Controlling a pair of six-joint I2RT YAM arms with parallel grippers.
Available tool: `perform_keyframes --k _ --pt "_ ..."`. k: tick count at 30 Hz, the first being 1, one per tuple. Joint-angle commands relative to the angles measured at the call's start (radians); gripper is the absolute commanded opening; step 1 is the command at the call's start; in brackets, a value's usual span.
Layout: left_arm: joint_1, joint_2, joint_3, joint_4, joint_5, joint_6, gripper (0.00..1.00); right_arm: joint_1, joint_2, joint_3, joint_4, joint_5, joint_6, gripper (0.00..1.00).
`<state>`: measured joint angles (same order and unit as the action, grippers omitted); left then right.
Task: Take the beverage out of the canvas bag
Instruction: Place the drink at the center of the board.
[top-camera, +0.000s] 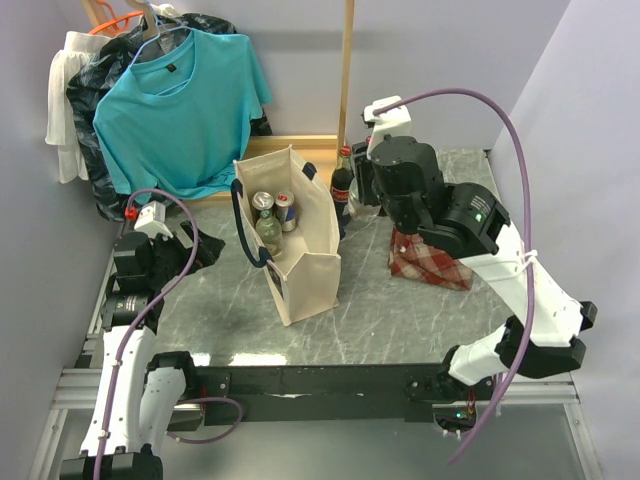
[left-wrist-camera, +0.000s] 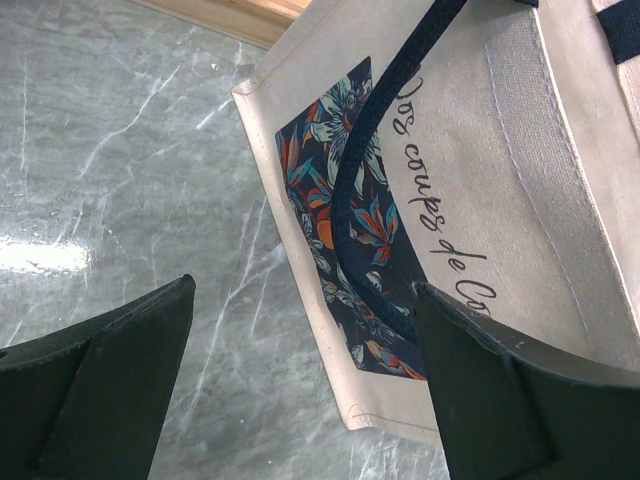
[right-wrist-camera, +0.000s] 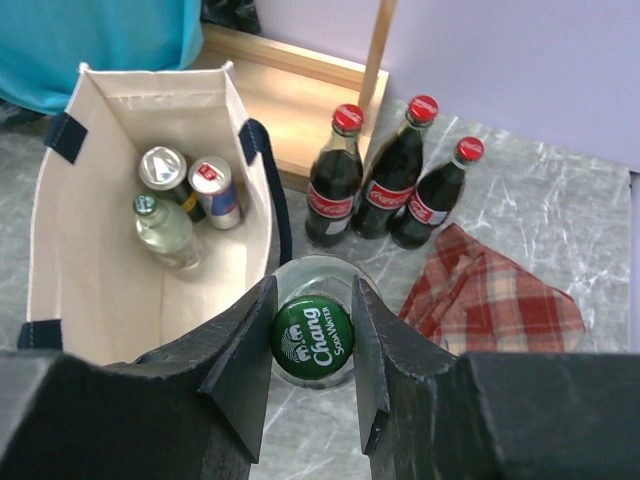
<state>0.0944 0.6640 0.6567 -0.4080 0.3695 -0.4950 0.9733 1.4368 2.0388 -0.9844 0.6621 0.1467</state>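
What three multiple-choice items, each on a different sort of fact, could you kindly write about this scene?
1. Where do the cola bottles stand? A on a shelf; B in a crate; C on the table by the plaid cloth.
2. How many drinks are inside the canvas bag? A three; B one; C five.
3. What are the right fingers doing? A open, empty; B shut on the green-capped bottle; C gripping a handle.
Answers: 1 C, they stand on the marble beside the cloth; 2 A, two cans and a clear bottle show; 3 B, the cap sits clamped between them.
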Motion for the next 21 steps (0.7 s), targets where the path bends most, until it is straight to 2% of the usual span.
perform_keyframes --k 1,11,21 --pt "-0.004 -0.012 0.017 0.035 0.011 -0.010 0.96 -0.015 -0.087 -0.023 0.164 0.068 -0.015 0.00" --pt "-0.004 -0.009 0.017 0.034 0.003 -0.011 0.96 -0.096 -0.153 -0.141 0.188 0.018 0.016 0.00" --pt "-0.004 -0.001 0.018 0.029 -0.006 -0.011 0.96 -0.249 -0.199 -0.324 0.279 -0.107 0.044 0.00"
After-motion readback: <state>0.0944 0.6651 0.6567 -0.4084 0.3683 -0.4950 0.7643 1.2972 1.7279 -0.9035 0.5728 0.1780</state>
